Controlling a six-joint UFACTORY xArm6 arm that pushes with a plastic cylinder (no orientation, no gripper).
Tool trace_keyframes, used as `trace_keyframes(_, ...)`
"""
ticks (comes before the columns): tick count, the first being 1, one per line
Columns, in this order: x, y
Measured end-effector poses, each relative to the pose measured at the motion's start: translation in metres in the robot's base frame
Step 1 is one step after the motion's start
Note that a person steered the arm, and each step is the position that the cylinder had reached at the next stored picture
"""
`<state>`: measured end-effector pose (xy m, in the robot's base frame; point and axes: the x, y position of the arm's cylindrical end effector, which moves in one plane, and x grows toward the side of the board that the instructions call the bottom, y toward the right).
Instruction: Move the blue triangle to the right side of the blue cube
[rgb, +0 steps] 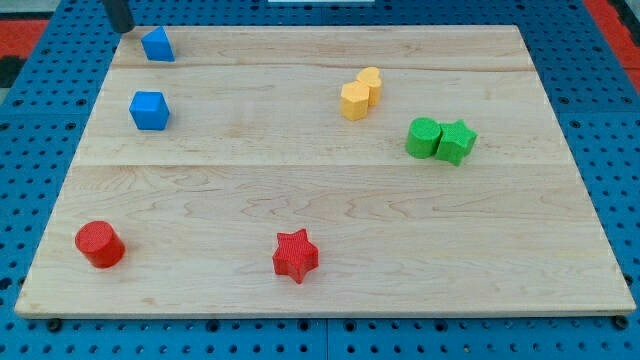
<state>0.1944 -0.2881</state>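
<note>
Near the view's top-left corner of the tabletop (300, 190), our tip (122, 28) sits just left of the blue triangle (158, 45), which lies above the blue cube (149, 110), not yet on its right. We have no fingers, only the rod.

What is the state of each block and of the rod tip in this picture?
my tip: just left of the blue triangle.
blue triangle: above the blue cube, apart.
blue cube: alone.
yellow blocks: touching.
green blocks: touching.
red cylinder: alone.
red star: alone.
</note>
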Motion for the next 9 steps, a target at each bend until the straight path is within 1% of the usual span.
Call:
trace_keyframes(1, -0.003, 0.027)
trace_keyframes(3, 0.012, 0.047)
trace_keyframes(4, 0.020, 0.067)
trace_keyframes(6, 0.058, 0.108)
trace_keyframes(7, 0.078, 0.115)
trace_keyframes(8, 0.079, 0.115)
trace_keyframes(9, 0.050, 0.084)
